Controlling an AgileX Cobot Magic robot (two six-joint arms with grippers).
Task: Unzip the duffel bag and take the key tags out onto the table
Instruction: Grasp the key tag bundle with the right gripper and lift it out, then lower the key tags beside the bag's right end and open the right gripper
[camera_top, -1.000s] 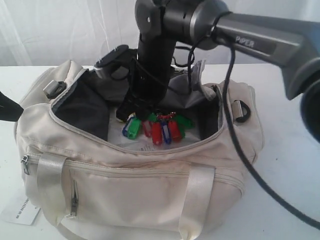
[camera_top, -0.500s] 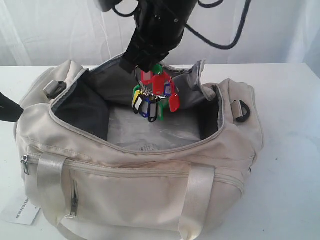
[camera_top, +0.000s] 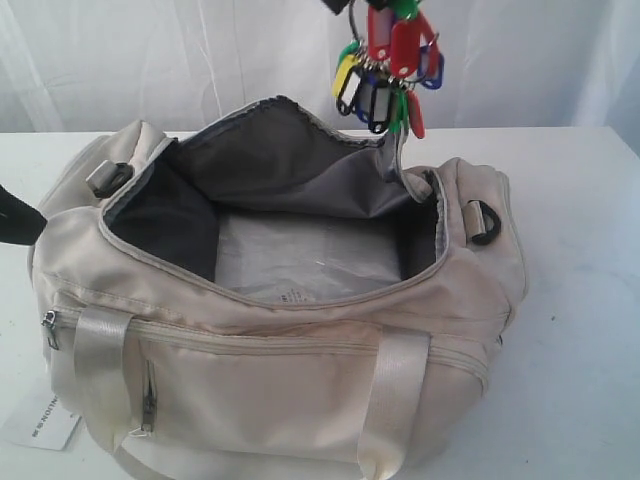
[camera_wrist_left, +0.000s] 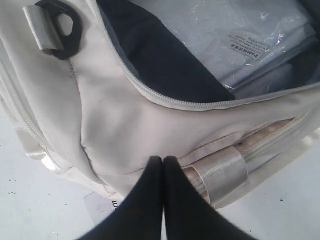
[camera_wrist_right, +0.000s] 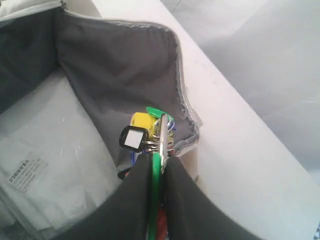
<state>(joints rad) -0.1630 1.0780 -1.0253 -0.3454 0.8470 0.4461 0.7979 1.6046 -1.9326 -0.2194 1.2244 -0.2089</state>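
The cream duffel bag (camera_top: 270, 360) lies unzipped on the white table (camera_top: 580, 300), its grey lining showing. The bunch of coloured key tags (camera_top: 388, 65) hangs in the air above the bag's far rim, at the top edge of the exterior view. My right gripper (camera_wrist_right: 161, 159) is shut on the key tags (camera_wrist_right: 156, 165), pinching a green tag, with the open bag (camera_wrist_right: 100, 65) below. My left gripper (camera_wrist_left: 163, 160) is shut with nothing in it, just over the bag's front side (camera_wrist_left: 115, 115) by a strap loop. Only a dark tip of the left arm (camera_top: 15, 215) shows in the exterior view.
A clear plastic packet with a printed label (camera_top: 300, 255) lies flat on the bag's floor. A white paper label (camera_top: 40, 425) sits on the table at the bag's front left corner. Black D-rings (camera_top: 485, 222) mark the bag's ends. A white curtain hangs behind.
The right arm has risen out of the bag, lifting the key tags from the bag's floor to high above the far rim. The left arm has not moved.
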